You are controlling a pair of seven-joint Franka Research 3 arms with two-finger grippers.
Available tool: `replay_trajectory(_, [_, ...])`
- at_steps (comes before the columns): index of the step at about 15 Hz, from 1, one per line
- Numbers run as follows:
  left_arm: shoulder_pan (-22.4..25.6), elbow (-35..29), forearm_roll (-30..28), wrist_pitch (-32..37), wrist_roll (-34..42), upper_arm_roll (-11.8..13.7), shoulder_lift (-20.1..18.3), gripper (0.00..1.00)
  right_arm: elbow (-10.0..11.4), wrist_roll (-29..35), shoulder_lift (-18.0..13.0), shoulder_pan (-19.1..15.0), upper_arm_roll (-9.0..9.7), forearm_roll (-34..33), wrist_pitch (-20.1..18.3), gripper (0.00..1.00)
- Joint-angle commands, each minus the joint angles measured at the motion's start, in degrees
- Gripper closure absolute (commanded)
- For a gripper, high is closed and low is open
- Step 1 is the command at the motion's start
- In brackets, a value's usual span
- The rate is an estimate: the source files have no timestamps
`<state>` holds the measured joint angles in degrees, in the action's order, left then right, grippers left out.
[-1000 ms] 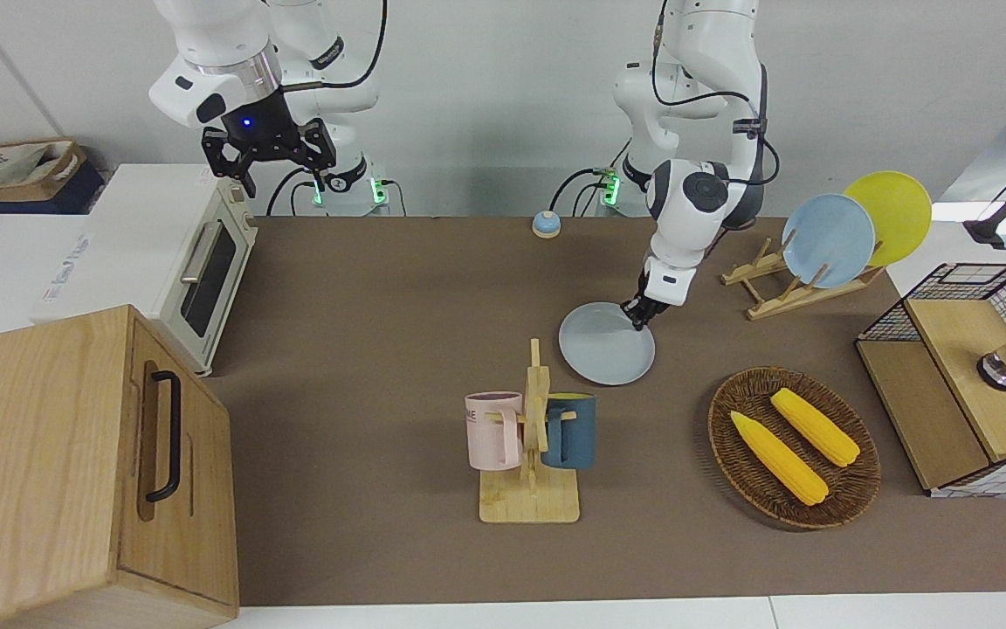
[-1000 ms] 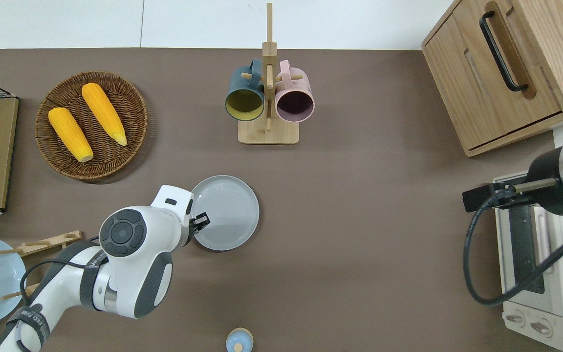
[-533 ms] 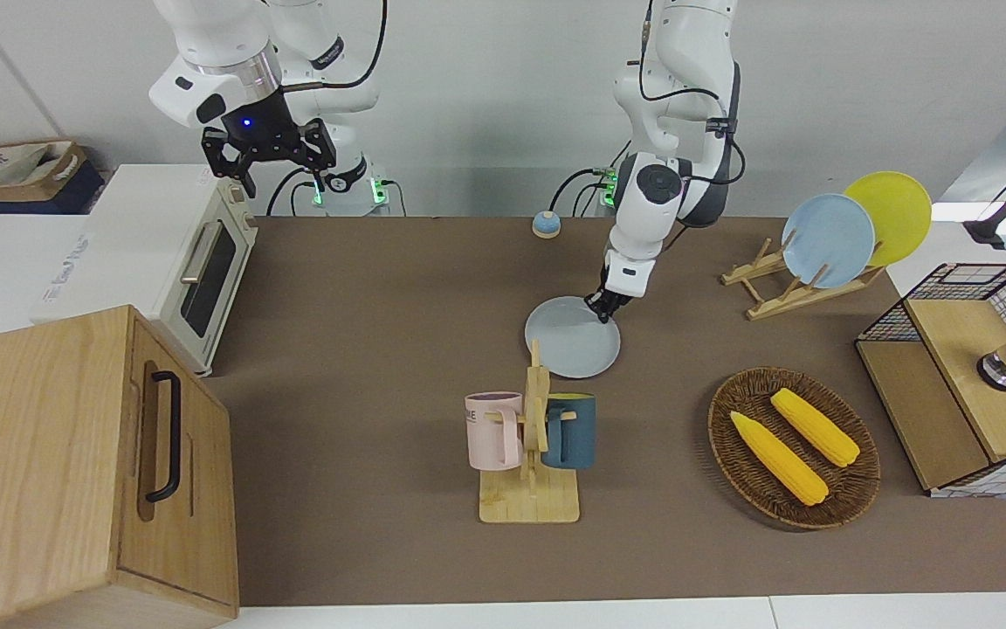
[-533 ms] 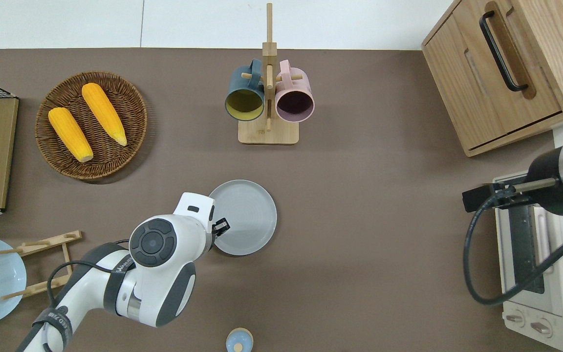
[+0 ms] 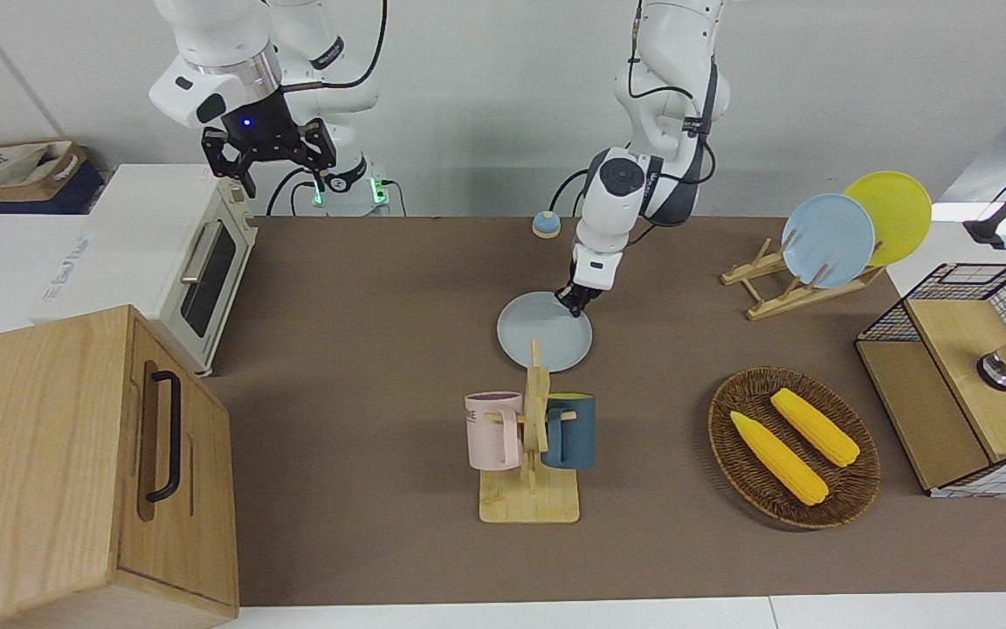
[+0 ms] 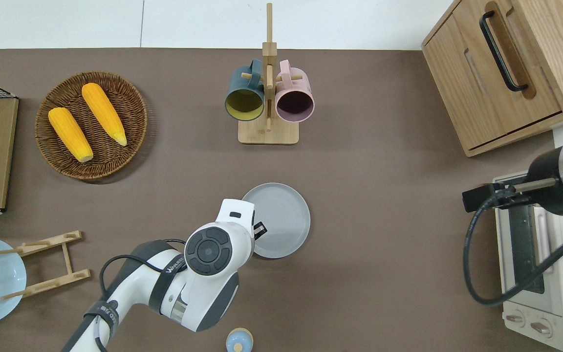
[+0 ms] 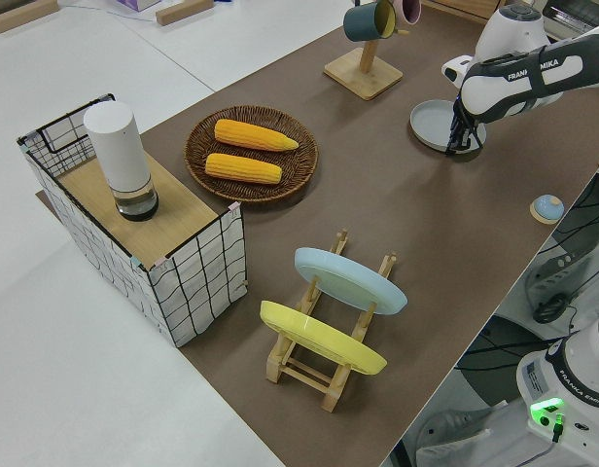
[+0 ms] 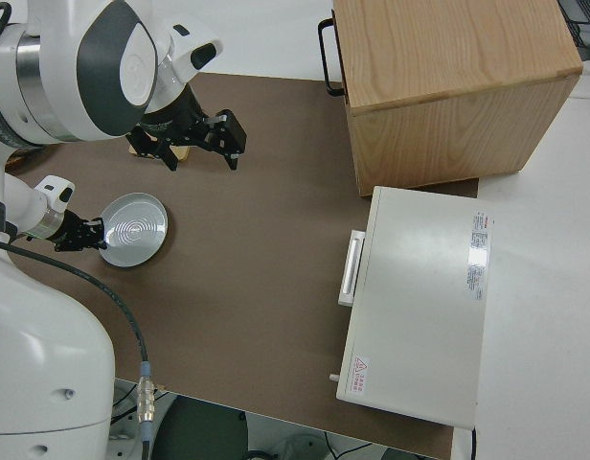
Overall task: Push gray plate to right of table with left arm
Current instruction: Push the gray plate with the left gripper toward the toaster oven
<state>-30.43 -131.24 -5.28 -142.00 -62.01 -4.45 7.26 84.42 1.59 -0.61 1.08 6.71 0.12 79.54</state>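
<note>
The gray plate [image 5: 538, 336] lies flat on the brown table [image 5: 363, 367], nearer to the robots than the mug rack; it also shows in the overhead view [image 6: 284, 217], the left side view [image 7: 434, 122] and the right side view [image 8: 134, 228]. My left gripper [image 5: 572, 302] is down at table height, against the plate's rim on the side toward the left arm's end [image 6: 259, 229]. My right arm is parked, and its gripper [image 5: 283, 179] is open and empty.
A wooden mug rack [image 5: 531, 441] holds a pink and a dark blue mug. A wicker basket [image 5: 852, 489] holds two corn cobs. A plate rack [image 5: 782, 293] carries a sky-blue and a yellow plate. A toaster oven [image 5: 206, 271], a wooden cabinet [image 5: 75, 463] and a small blue bell [image 5: 545, 224] also stand here.
My left arm has swept toward the right arm's end of the table. The gray plate has slid that way with it, staying against the gripper. The right arm has not moved.
</note>
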Motion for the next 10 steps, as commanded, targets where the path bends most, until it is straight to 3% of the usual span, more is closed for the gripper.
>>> replay_trajectory(1, [-3.31,3.70,0.36,0.31,-4.77,0.23,4.25,1.00,-0.22,-0.01,-0.36,-1.16,0.85,0.59,-0.70,0.017])
replay_trajectory(10, [-9.03,10.83,0.45,3.66,-12.43,0.32,8.65,1.00,-0.22,0.08,-0.36,-1.16,0.85,0.59,-0.78,0.017])
